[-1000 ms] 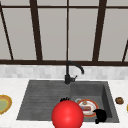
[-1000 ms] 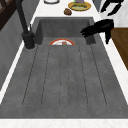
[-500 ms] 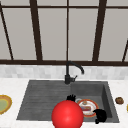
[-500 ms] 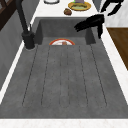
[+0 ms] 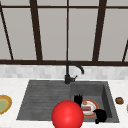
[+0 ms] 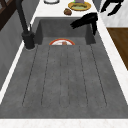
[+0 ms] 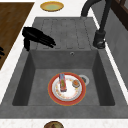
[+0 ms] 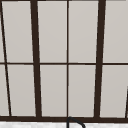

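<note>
Left hand (image 6: 86,20): position changed over last second.
- Left side view: hand now further in from front rim of sink (image 6: 65,82), displaced towards faucet (image 6: 25,27) side.
- Straight fingers (image 6: 75,24) now reach further out over basin, closer to above plate (image 6: 61,42); no contact.
- Shift small, progressive across both earlier pictures.
- Hand sits slightly higher in that picture than before.

A tall window (image 5: 67,30) with dark brown bars rises right behind the dark grey sink (image 5: 45,100), its panes pale and evenly lit. A band of light tiles (image 5: 32,71) runs beneath the window's sill. White speckled counter (image 5: 15,85) surrounds the sink, and brown wooden floor (image 7: 12,22) lies before it.
</note>
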Motion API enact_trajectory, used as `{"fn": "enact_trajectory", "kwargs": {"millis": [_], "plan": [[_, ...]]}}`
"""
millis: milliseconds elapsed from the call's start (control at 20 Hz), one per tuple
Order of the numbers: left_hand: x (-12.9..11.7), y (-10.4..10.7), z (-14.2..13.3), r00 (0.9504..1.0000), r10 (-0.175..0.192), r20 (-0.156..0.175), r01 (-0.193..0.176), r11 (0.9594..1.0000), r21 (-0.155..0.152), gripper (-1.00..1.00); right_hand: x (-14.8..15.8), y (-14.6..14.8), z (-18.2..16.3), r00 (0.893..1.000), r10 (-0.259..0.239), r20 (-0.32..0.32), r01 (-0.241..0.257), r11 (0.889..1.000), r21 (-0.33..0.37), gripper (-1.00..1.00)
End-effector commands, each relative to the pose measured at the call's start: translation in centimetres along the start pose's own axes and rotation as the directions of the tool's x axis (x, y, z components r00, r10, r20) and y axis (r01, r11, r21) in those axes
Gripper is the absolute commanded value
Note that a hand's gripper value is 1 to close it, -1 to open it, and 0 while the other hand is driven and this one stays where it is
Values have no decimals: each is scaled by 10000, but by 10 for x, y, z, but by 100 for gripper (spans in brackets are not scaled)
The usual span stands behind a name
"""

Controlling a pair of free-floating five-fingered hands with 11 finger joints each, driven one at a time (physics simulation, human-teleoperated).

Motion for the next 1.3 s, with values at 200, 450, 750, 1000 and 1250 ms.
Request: {"fn": "enact_trajectory", "kwargs": {"millis": [200,450,750,1000,1250], "plan": [[-30,-24,-45,9948,1020,-30,-1020,9948,2,-100,0,0,0,10000,0,0,0,10000,0,0],[-68,-40,-57,9906,1371,21,-1371,9905,117,-100,0,0,0,10000,0,0,0,10000,0,0],[-118,-65,-69,9890,1482,-19,-1482,9890,21,-100,0,0,0,10000,0,0,0,10000,0,0],[-130,-96,-69,9854,1696,-150,-1692,9853,219,-100,0,0,0,10000,0,0,0,10000,0,0],[-109,-136,-70,9850,1727,25,-1727,9849,137,-100,0,0,0,10000,0,0,0,10000,0,0]]}}
